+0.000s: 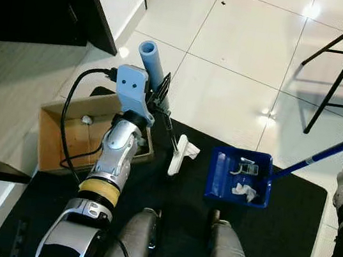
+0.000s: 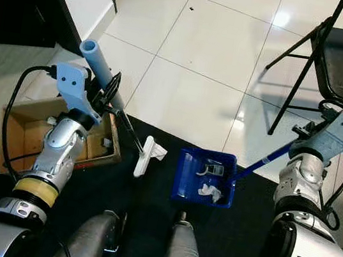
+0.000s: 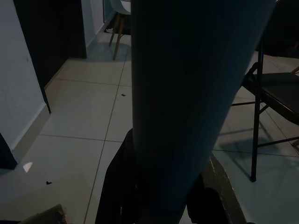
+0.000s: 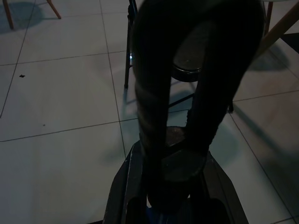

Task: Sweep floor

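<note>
**Debris in the pan, one scrap left at the brush**

Nearest the camera, the robot's two grey legs (image 1: pixel 179 249) stand on a black floor mat (image 1: pixel 283 248). Just ahead, the blue plastic dustpan (image 2: pixel 205 177) already holds crumpled white scraps (image 2: pixel 210 190); its long handle (image 2: pixel 267 159) is clamped in the right gripper (image 2: pixel 305 134). The left gripper (image 1: pixel 161 98) is closed around the light-blue tubular broom handle (image 1: pixel 153 63), with the white brush head (image 1: pixel 178 156) resting on the mat beside the pan. Judging by this, sweeping is nearly finished; next, nudge the white scrap (image 1: pixel 192 150) at the brush toward the pan.

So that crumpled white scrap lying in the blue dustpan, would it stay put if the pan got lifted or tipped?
Probably not for long. The white scrap looks like thin crumpled paper, so likely very light and floppy. It lies loose in the blue dustpan, whose front looks open, so a forward tilt could let it slide out. A draught might shift it too.
</note>
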Tool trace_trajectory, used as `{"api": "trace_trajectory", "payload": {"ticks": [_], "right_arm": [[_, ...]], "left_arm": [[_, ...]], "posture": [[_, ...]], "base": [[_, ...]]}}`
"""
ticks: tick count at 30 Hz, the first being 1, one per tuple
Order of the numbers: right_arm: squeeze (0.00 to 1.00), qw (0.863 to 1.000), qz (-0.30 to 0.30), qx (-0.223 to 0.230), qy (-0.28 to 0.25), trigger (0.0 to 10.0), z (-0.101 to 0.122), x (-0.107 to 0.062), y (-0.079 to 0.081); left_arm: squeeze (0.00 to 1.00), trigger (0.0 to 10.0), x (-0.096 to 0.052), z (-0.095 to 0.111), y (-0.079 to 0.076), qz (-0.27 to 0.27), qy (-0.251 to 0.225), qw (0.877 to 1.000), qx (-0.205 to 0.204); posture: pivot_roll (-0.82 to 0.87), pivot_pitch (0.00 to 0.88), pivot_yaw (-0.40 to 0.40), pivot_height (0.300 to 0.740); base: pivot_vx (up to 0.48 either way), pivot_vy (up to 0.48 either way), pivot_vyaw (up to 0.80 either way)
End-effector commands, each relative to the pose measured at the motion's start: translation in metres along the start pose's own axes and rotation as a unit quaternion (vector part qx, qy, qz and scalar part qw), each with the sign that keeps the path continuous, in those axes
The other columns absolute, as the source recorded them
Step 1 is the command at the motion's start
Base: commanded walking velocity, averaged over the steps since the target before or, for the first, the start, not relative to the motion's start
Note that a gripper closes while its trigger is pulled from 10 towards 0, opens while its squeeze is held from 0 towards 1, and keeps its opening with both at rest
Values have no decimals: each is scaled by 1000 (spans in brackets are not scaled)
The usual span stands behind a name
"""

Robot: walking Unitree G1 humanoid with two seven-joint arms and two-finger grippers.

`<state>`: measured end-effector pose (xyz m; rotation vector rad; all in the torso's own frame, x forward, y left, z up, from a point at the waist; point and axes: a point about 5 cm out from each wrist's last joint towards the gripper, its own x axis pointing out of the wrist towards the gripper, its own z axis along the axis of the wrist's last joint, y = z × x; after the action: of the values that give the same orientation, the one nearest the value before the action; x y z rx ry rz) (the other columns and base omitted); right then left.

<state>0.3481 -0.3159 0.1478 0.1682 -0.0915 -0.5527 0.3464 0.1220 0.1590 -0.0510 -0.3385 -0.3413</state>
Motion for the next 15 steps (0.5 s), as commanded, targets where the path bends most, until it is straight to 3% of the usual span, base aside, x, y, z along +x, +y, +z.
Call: {"api": "trace_trajectory", "payload": {"ticks": [1, 15], "right_arm": [[0, 1000, 2, 9, 0, 10000, -6, -3, 2], [0, 999, 42, 26, 8, 10000, -25, -16, 22]], "left_arm": [[0, 10000, -3, -4, -3, -3, 2, 1000, -10], [0, 10000, -4, -6, -7, -11, 1, 1000, -16]], "posture": [[88, 386, 33, 740], [86, 386, 32, 740]], "base": [[0, 0, 0], [0, 0, 0]]}}
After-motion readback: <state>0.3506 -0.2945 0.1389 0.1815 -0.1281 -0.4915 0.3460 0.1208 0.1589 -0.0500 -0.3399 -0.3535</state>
